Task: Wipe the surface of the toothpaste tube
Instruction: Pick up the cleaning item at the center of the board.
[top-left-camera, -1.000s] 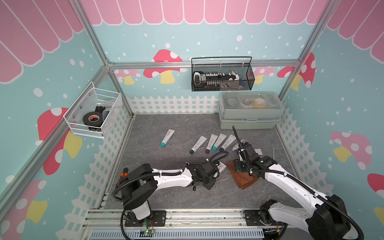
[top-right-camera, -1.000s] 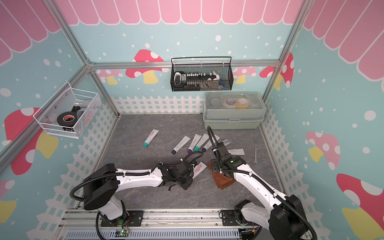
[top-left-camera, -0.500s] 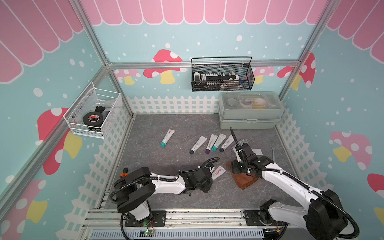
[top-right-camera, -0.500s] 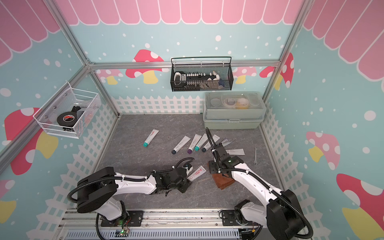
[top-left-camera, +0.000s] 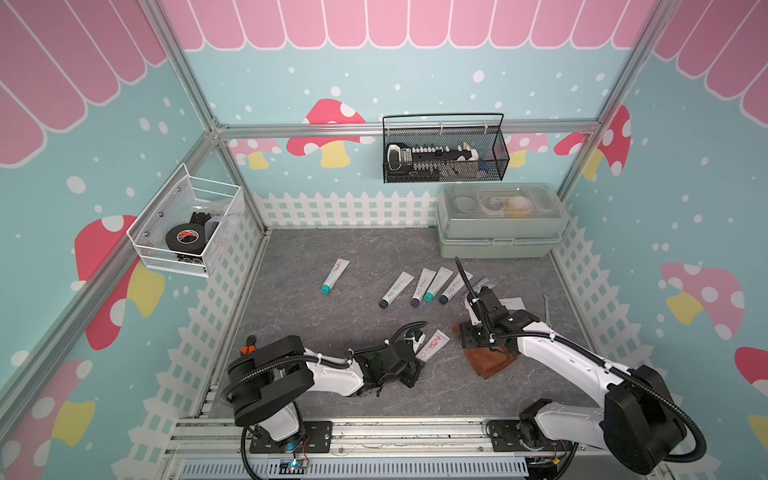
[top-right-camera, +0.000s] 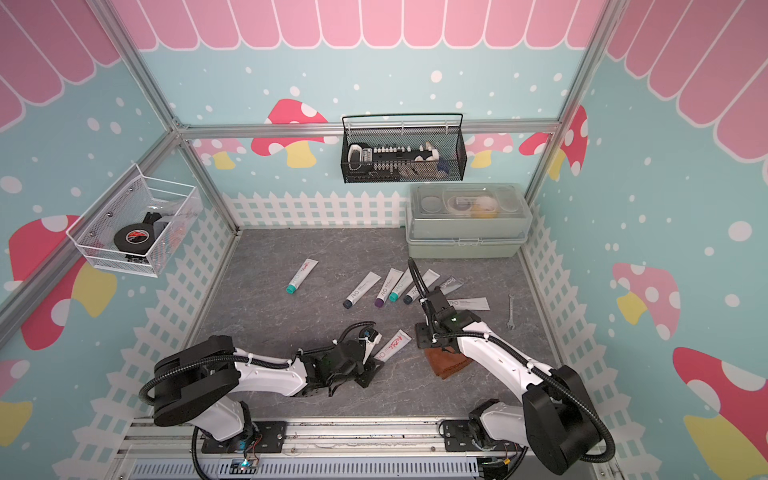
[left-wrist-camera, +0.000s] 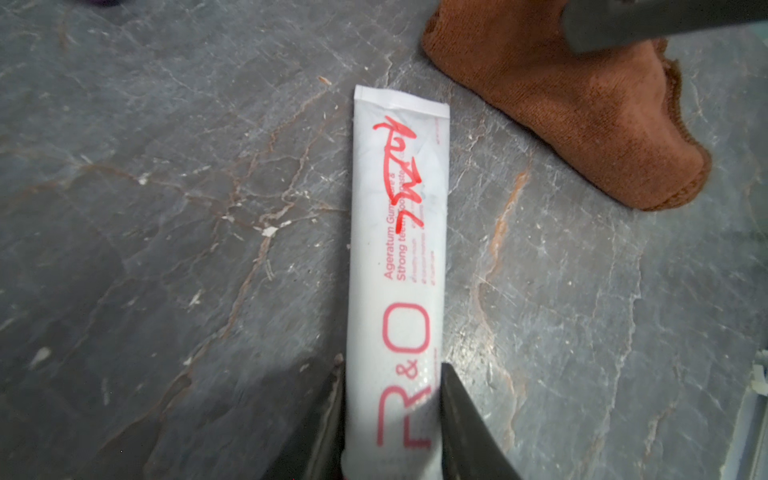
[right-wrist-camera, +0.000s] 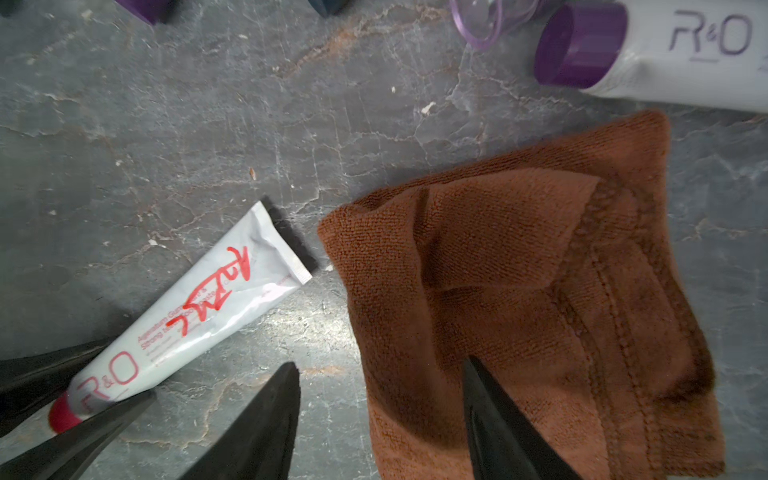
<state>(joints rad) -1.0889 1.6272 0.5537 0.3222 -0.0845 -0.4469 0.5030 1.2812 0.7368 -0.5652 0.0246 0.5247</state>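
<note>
A white toothpaste tube (top-left-camera: 433, 344) (top-right-camera: 393, 345) with red lettering and a red scribble lies flat on the grey floor near the front. My left gripper (top-left-camera: 417, 358) (top-right-camera: 374, 358) (left-wrist-camera: 392, 370) is part open around its red-capped end, one finger on each side. A folded brown cloth (top-left-camera: 492, 362) (top-right-camera: 451, 362) (right-wrist-camera: 519, 291) lies just to the right of the tube's crimped end, apart from it. My right gripper (top-left-camera: 471, 338) (right-wrist-camera: 380, 365) hovers open over the cloth's near edge, one finger over the cloth and one over bare floor.
Several more tubes (top-left-camera: 424, 284) lie in a row behind, and a teal-capped one (top-left-camera: 334, 276) lies apart to the left. A purple-capped tube (right-wrist-camera: 665, 50) lies beside the cloth. A lidded box (top-left-camera: 498, 232) stands at the back right, and a wrench (top-left-camera: 546, 307) lies by the right fence.
The left gripper has tilted and opened slightly around the tube. The right gripper has shifted slightly left over the cloth's edge.
</note>
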